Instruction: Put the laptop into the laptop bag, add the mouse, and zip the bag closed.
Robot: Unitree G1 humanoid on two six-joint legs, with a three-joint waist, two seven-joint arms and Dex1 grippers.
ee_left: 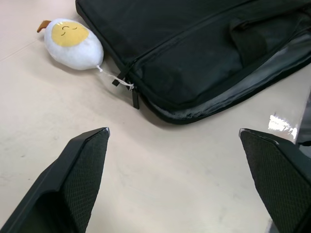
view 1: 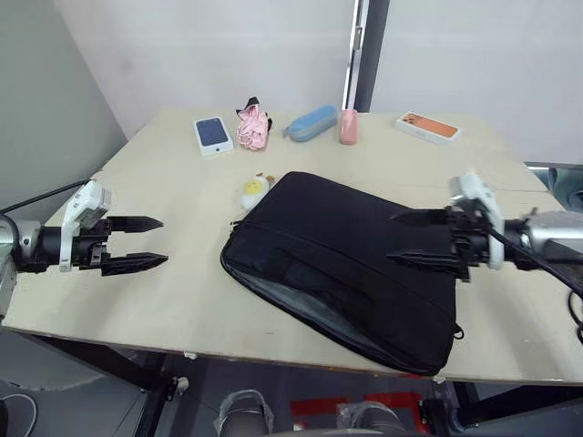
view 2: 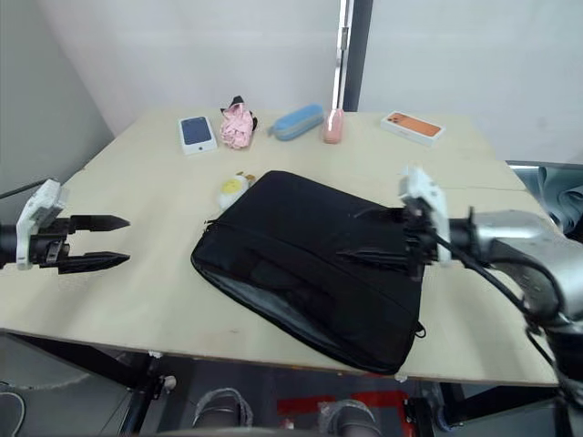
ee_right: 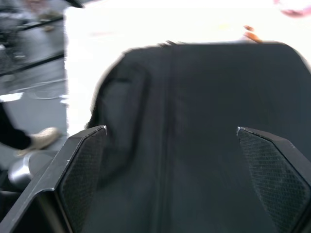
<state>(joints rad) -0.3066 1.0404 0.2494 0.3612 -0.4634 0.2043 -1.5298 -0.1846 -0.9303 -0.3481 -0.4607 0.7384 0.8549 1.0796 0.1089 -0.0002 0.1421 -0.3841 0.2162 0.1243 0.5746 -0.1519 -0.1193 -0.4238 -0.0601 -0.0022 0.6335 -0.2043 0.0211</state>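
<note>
Beside laptop bag (view 1: 351,259): egg plush (view 1: 253,191).

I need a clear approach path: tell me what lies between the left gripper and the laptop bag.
Only bare tabletop. In the left eye view, nothing sits between the left gripper and the laptop bag; the egg plush lies farther back.

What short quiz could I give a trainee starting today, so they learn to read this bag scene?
1. True or false: the laptop bag is zipped fully shut.
2. Which tool is over the bag: A) left tool B) right tool?
3. What lies beside the bag's far left corner?

Key:
1. False; its near edge gapes, showing grey lining.
2. B.
3. A yellow-and-white plush toy.
</note>
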